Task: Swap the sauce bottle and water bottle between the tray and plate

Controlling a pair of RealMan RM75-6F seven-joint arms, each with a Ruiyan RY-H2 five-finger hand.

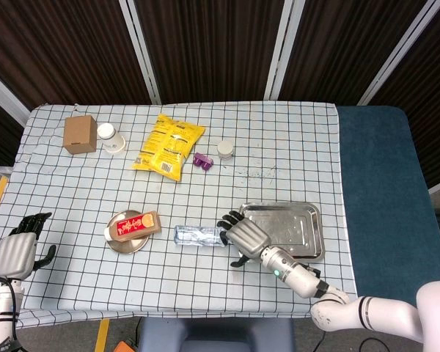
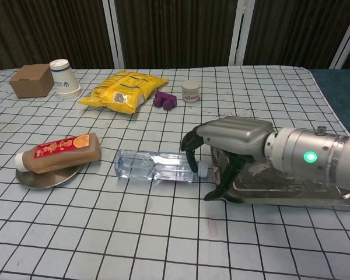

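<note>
Head view: the right hand (image 1: 243, 236) hangs low over the tabletop (image 1: 293, 147) toward its front edge, at the left rim of the tray (image 1: 301, 227). Its fingers (image 1: 229, 218) are apart and curved, holding nothing, with the tips over the cap end of the water bottle (image 1: 198, 235). In the chest view the right hand (image 2: 230, 146) arches over that cap; whether the fingertips touch the bottle I cannot tell.

The water bottle lies on its side on the cloth between the plate (image 1: 125, 244) and the tray, cap toward the tray and just beside its rim. The sauce bottle (image 1: 135, 225) lies flat across the plate, its white cap overhanging the plate's left edge in the chest view (image 2: 58, 153). The tray's inside is bare metal.

The left hand (image 1: 18, 249) sits at the front-left corner, near the tabletop's left edge, well apart from the plate; its fingers are loosely apart and hold nothing.

Along the back edge stand a box (image 1: 81, 133), a cup (image 1: 111, 137), a snack bag (image 1: 169, 146), a purple thing (image 1: 203, 160) and a jar (image 1: 226, 149). A wide band of open cloth separates them from the bottles.
</note>
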